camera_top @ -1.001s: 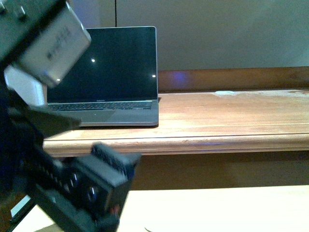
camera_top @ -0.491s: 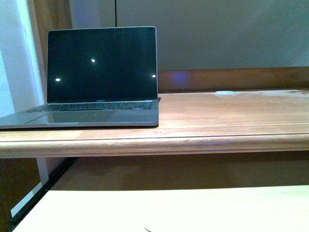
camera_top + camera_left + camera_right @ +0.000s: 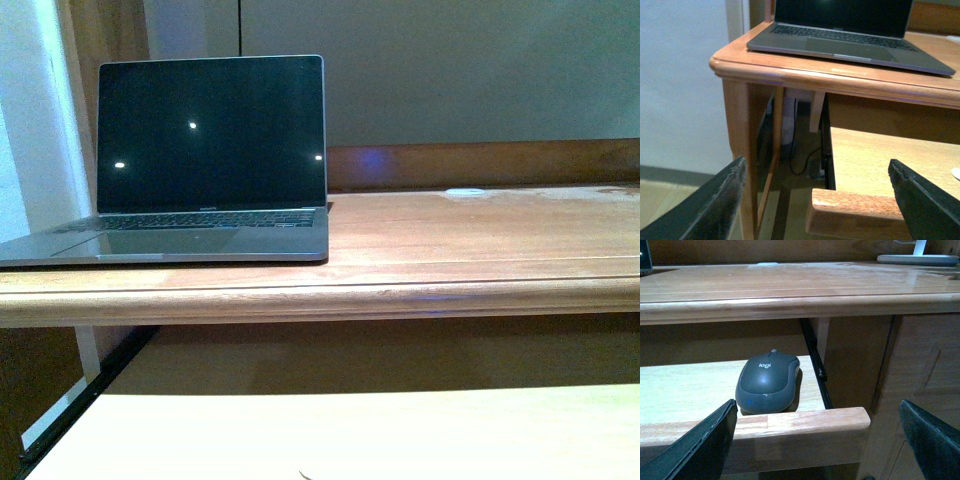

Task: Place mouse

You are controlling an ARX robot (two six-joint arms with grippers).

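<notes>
Gone from the front view is the left arm, which a second ago filled that view's left side; over the last half second the scene stays as it was. An open laptop (image 3: pixel 210 150) stands on the left part of the wooden table (image 3: pixel 480 235), its screen dark with three small specks of light and its base near the table's rounded front edge. A small white object (image 3: pixel 465 191) lies further back on the table, well apart from the laptop and to its right. Below the table top, a pale pull-out shelf (image 3: pixel 400 430) juts toward the robot.

The mouse (image 3: pixel 769 382) shows only in the right wrist view. Dark grey, domed and marked "logi", it lies flat on the pull-out shelf, just behind the shelf's raised front lip (image 3: pixel 790 422) and near the end where the black slide rail (image 3: pixel 814 352) runs. The right pincer (image 3: pixel 817 405) is spread wide and holds nothing; its dark fingers (image 3: pixel 705 440) are apart from the mouse, which lies beyond them.

The left pincer (image 3: pixel 816 165) is likewise wide open and grips nothing. Its fingers (image 3: pixel 715 205) frame the table's corner and leg, with the laptop on top and one end of the front lip below
</notes>
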